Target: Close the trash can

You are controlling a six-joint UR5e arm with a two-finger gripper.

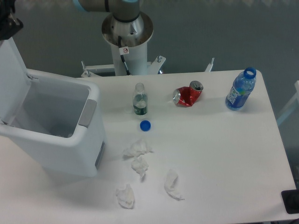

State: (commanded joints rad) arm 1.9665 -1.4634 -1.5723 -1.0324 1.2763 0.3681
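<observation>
A: Start with the biggest thing. Where's the trash can [56, 135]?

B: On the white table [224, 154], filling its left end. Its hinged lid [11, 79] stands up at the can's far left side, so the bin is open, and the grey panel [87, 113] sits on the rim that faces the rest of the table.

A: And the arm?

B: The robot's pedestal [127, 39] rises behind the table, up and to the right of the can. The gripper [8, 21] is a dark shape at the picture's top left corner, just above the lid's upper edge. Too little of it shows, so I cannot tell if its fingers are spread or closed, or if it touches the lid.

A: What else lies to the right of the can?

B: A blue water bottle [241, 89] without a cap, farthest from the can, near the table's far right corner. A crushed red can [187, 95] lies between it and a small clear bottle [139, 100], which stands upright nearer the can. Four crumpled tissues [138, 148] are scattered toward the front edge, just right of the can. A blue bottle cap [145, 125] rests between the small bottle and the tissues.
</observation>
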